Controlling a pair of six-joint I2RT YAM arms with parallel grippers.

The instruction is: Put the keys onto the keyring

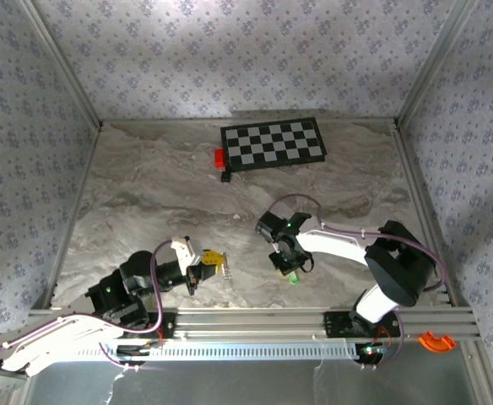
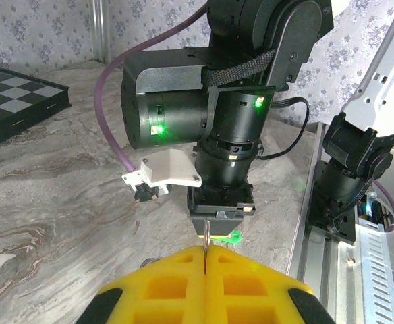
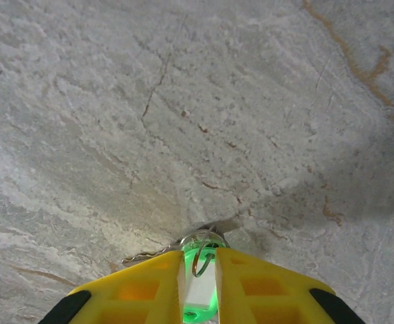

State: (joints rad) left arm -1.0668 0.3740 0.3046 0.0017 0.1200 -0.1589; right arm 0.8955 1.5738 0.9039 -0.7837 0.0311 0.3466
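Right fingers (image 3: 150, 290) part open around keyring (image 3: 201, 256); left fingers (image 2: 163, 283) pinch key (image 2: 208, 233).

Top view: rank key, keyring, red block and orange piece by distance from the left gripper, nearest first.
1. key: pinched in the left gripper.
2. keyring: to its right, between the right gripper's part-open fingers.
3. red block: far side, beside the checkerboard.
4. orange piece: near-right corner, by the rail.

On the counter (image 1: 145, 194): checkerboard (image 1: 273, 143) at upper centre, small block (image 1: 219, 157) at its left edge. Lower left of centre, left gripper (image 1: 216, 261) with key (image 1: 227, 268) between its pads; to the right, apart, right gripper (image 1: 289, 273) with keyring (image 3: 200, 277) between its pads.
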